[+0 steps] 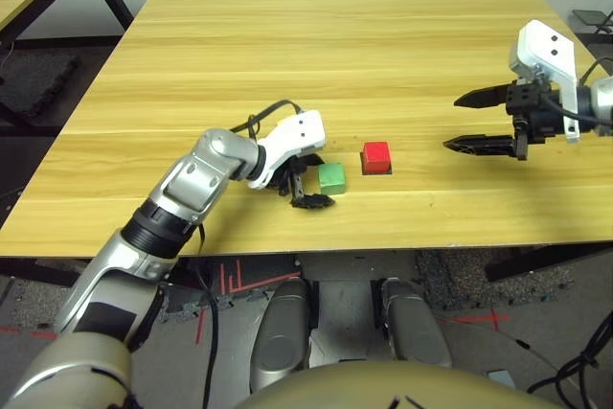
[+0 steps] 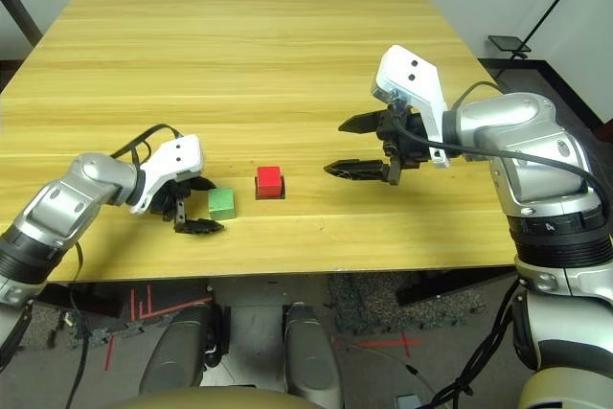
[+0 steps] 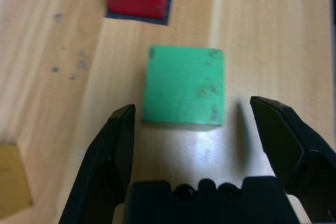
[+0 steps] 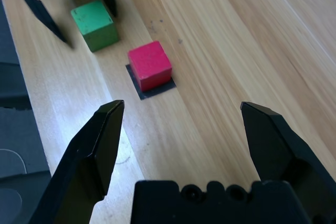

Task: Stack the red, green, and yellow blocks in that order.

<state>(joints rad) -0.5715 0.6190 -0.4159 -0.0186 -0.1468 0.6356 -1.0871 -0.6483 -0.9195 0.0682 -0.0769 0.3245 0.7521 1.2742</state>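
Low and centre in the left eye view, the left gripper (image 1: 308, 187) is hovering with fingers spread, the green block (image 1: 331, 176) lying just ahead of its tips, not yet between them. The red block (image 1: 375, 156) is sitting just right of the green, on a black patch (image 4: 152, 88) on the worktop (image 1: 335, 35). The yellow block (image 3: 13, 181) is resting beside the left gripper. The right gripper (image 1: 477, 121), also spread, is waiting well apart at right, so the left arm is nearer.

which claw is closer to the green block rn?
Left. The left claw is open right at the green block, fingers not yet around it; the right claw hangs open well beyond the red block.
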